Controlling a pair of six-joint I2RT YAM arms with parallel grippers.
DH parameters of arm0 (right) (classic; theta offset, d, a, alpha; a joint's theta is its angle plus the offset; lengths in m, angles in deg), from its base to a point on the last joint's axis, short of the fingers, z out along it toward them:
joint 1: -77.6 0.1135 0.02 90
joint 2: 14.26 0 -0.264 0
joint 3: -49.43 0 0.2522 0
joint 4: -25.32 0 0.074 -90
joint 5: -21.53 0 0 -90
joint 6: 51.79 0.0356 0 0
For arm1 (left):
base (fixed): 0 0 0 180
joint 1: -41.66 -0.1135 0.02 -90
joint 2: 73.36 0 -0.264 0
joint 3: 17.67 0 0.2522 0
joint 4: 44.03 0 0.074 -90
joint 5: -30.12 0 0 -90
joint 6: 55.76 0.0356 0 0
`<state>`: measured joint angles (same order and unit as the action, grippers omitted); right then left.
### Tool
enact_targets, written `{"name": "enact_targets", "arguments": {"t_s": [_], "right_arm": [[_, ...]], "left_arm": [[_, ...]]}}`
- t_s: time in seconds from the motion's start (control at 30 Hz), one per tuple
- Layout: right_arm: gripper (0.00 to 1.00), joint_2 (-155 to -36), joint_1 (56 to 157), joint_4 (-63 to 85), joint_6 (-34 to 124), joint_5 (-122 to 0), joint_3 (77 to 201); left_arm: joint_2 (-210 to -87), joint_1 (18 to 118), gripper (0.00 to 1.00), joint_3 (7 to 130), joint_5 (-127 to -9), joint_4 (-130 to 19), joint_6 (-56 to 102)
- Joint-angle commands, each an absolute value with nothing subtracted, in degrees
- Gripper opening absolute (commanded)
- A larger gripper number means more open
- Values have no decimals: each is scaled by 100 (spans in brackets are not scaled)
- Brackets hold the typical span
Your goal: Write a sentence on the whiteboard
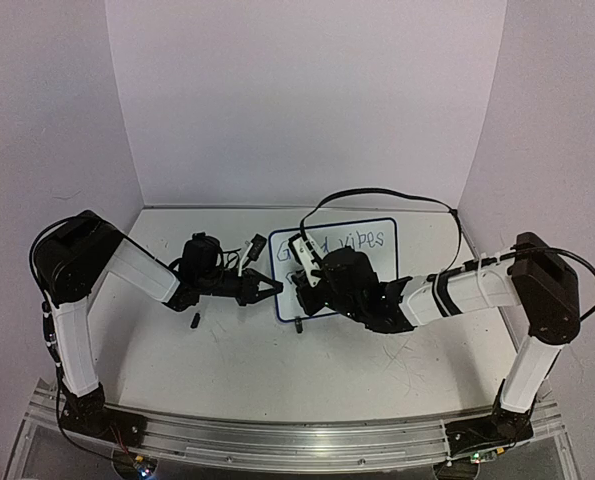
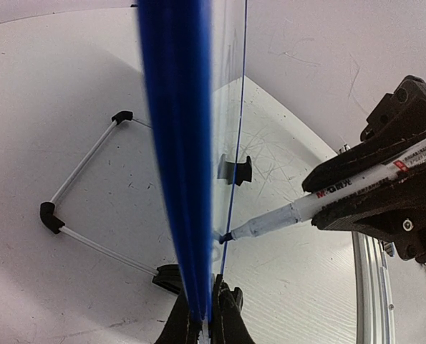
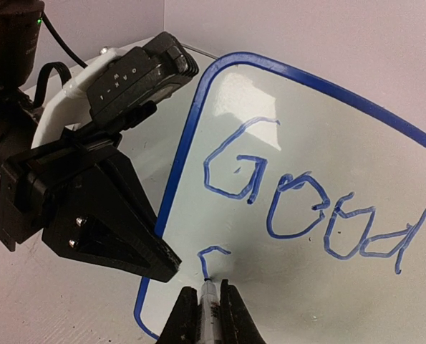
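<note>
The whiteboard (image 1: 377,270), white with a thin blue frame, stands tilted at the table's middle. My left gripper (image 1: 273,288) is shut on its left edge; the left wrist view shows the blue frame (image 2: 177,179) edge-on between the jaws of that gripper (image 2: 207,309). My right gripper (image 3: 208,295) is shut on a white marker (image 3: 208,312) whose tip touches the board (image 3: 327,287). The sentence (image 3: 298,204) reads "Good" in blue here, and "vibes" (image 1: 362,240) shows from above. A short hooked stroke (image 3: 211,258) starts a second line at the marker tip.
A small black cap-like piece (image 1: 193,321) lies on the table left of the board. A thin white wire stand with black corners (image 2: 84,168) lies behind the board. A black foot (image 2: 234,170) sits under the board. A black cable (image 1: 377,195) arcs above it.
</note>
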<state>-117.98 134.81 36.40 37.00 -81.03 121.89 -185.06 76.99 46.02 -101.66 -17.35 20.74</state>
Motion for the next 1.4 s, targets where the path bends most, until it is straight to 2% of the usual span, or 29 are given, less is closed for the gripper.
{"name": "enact_targets", "arguments": {"t_s": [0.0,0.93,1.37], "right_arm": [[0,-11743,13484,3584,3777,-8231,12127],[0,-12063,13570,3654,3998,-8055,12484],[0,-11030,13565,3677,4025,-8128,11779]], "left_arm": [[-18453,7638,0,4768,-9303,-2131,2316],[-18425,7647,0,4768,-9286,-2158,2343],[-18456,7643,0,4785,-9292,-2182,2352]]}}
